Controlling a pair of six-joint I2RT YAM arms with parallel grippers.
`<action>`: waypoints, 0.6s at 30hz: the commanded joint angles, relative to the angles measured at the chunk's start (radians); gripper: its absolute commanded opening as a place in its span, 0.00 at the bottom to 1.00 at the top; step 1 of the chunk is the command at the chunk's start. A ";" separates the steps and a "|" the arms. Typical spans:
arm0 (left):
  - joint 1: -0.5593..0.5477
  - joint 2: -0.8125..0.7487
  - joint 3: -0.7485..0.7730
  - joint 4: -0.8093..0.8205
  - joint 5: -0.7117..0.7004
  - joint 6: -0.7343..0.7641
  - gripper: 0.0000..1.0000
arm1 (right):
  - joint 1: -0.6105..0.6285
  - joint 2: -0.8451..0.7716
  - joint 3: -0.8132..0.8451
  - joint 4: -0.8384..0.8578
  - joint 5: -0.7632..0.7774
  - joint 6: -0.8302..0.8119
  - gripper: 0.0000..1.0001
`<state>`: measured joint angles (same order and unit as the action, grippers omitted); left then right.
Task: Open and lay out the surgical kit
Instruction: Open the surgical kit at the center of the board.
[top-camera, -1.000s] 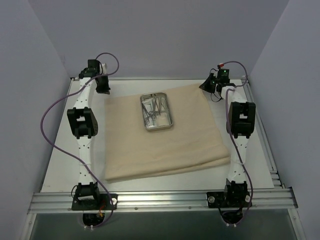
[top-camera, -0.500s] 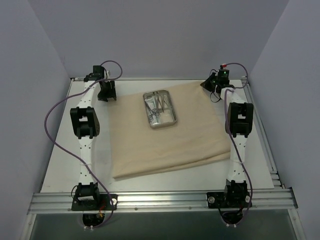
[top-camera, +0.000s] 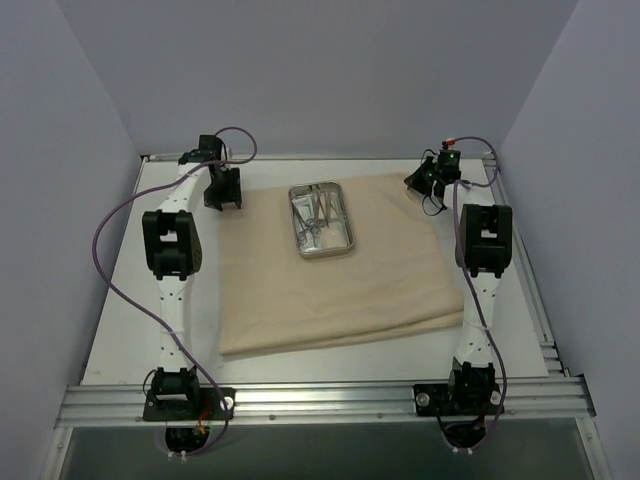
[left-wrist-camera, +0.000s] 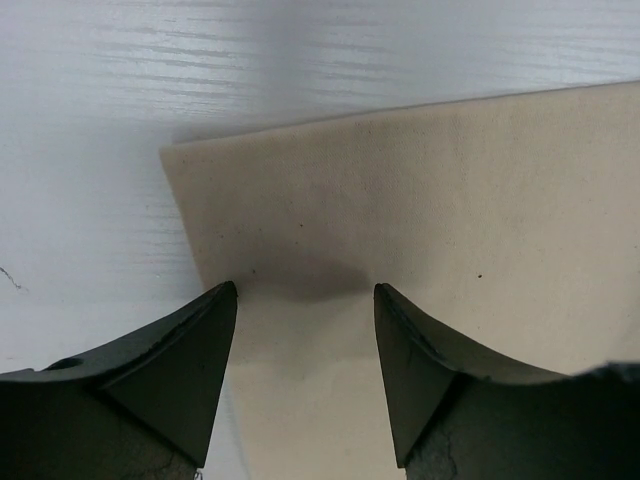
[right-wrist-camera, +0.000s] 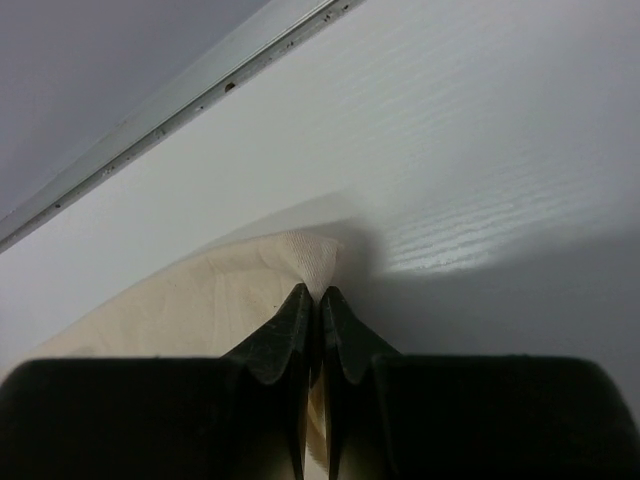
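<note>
While our right gripper (right-wrist-camera: 312, 295) is pinching the far-right corner of the beige cloth wrap (top-camera: 330, 290) on the white surface (top-camera: 130, 300), our left gripper (left-wrist-camera: 305, 290) is standing spread over its far-left corner. We are probably finishing the spreading, so releasing comes next.

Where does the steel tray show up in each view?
Top external: steel tray on the far half of the cloth wrap, just above centre of frame.
Left wrist: not in it.
Right wrist: not in it.
Shared landmark: the cloth wrap, one far corner below the open left gripper, the other pinched by the right gripper.
</note>
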<state>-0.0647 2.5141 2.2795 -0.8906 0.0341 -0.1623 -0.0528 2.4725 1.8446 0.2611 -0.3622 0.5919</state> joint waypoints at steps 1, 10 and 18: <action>0.011 0.019 0.006 -0.056 -0.019 -0.005 0.67 | -0.009 -0.110 -0.050 0.010 0.016 -0.033 0.00; 0.025 -0.129 -0.049 -0.001 -0.065 0.064 0.75 | -0.009 -0.222 -0.220 0.049 0.025 -0.041 0.00; 0.039 -0.081 -0.083 -0.039 -0.007 0.075 0.80 | -0.007 -0.276 -0.304 0.041 0.049 -0.046 0.00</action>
<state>-0.0338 2.4619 2.2002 -0.8989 -0.0021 -0.1036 -0.0528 2.2810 1.5684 0.2882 -0.3462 0.5632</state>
